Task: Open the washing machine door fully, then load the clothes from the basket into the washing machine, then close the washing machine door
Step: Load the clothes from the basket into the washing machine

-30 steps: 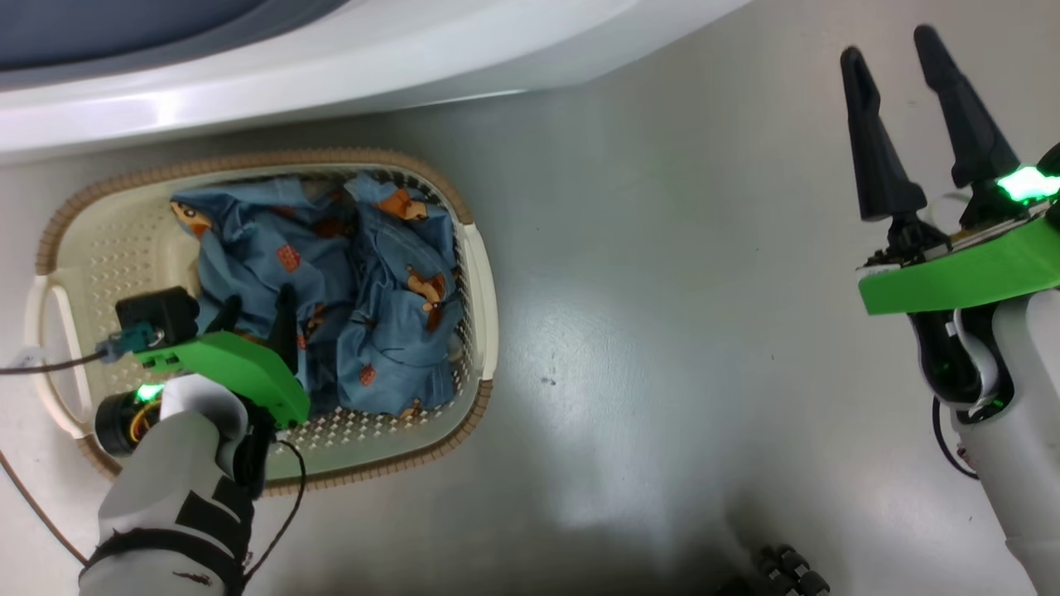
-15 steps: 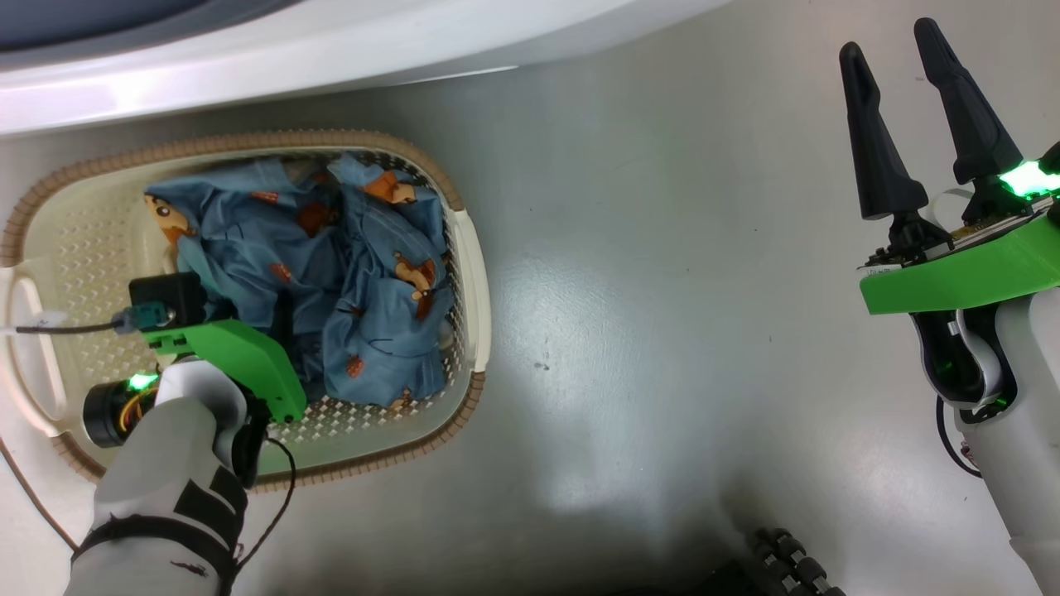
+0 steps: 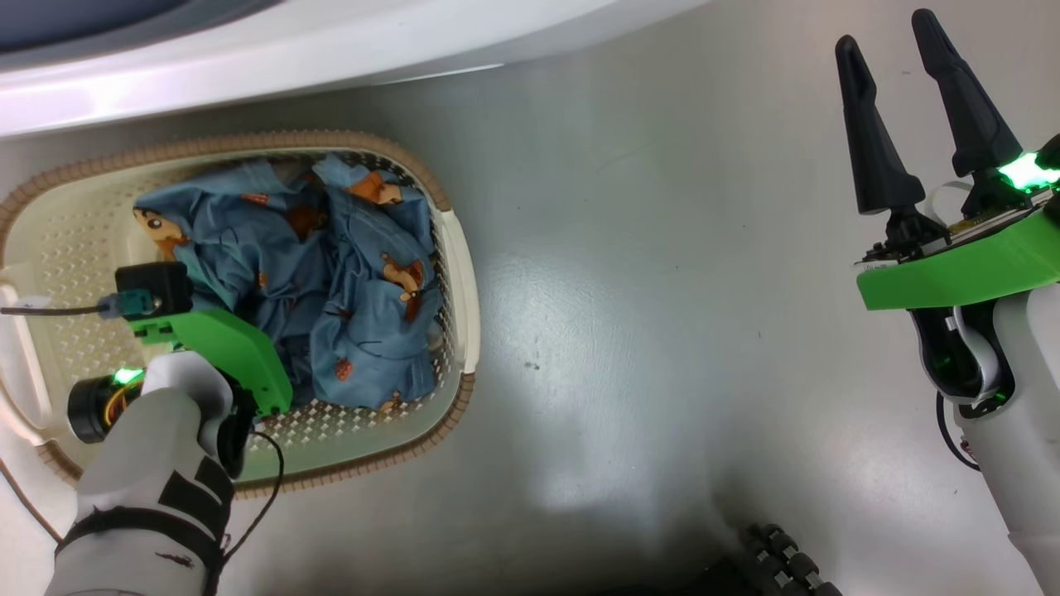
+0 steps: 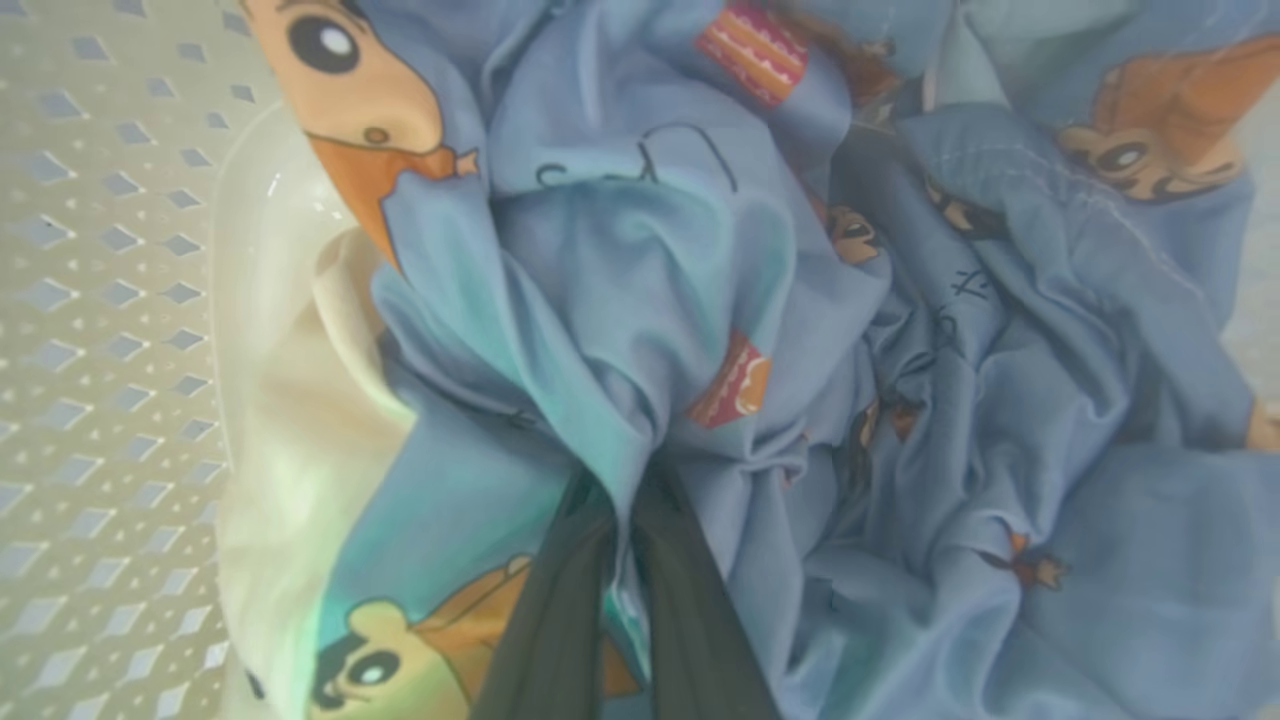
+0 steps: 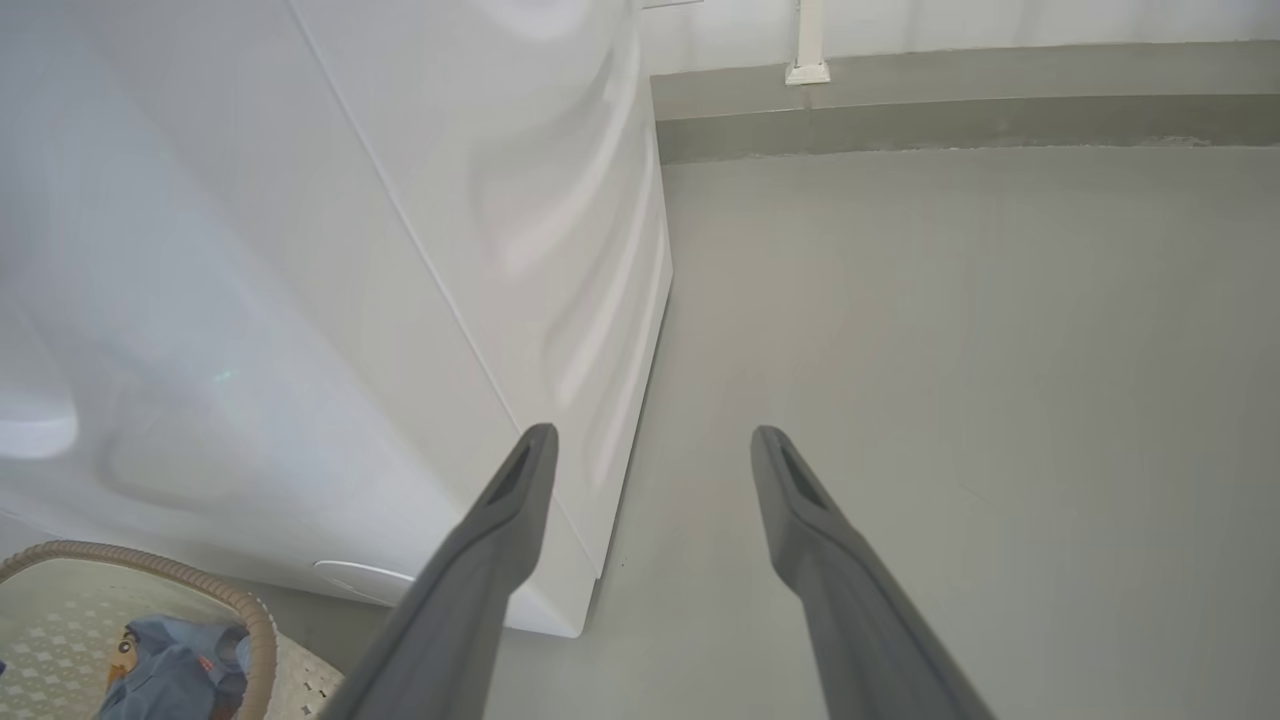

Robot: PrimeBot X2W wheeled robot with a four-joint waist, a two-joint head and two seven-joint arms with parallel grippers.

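Note:
The cream basket (image 3: 458, 273) with a brown rim stands on the floor in front of the white washing machine (image 3: 331, 50). Crumpled light blue clothes (image 3: 364, 281) with orange-brown bears fill its right half. My left gripper (image 4: 625, 500) is down in the basket, shut on a bunched fold of the blue fabric; in the head view its green wrist mount (image 3: 224, 348) covers the fingers. A pale cream piece (image 4: 290, 430) lies under the blue cloth. My right gripper (image 3: 886, 31) hangs open over bare floor, far right of the basket. The washing machine door is only partly in view.
In the right wrist view, the machine's white side (image 5: 300, 300) rises at left, with the basket rim (image 5: 200, 590) at the lower left. Grey floor (image 3: 662, 331) stretches between basket and right arm. A black ridged part (image 3: 787, 563) sits at the bottom edge. A wall base (image 5: 950, 110) runs beyond.
The head camera has shifted, sliding the basket left in the picture. My left fingers, earlier apart above the clothes, have sunk into the fabric under the green mount. The right arm barely moved.

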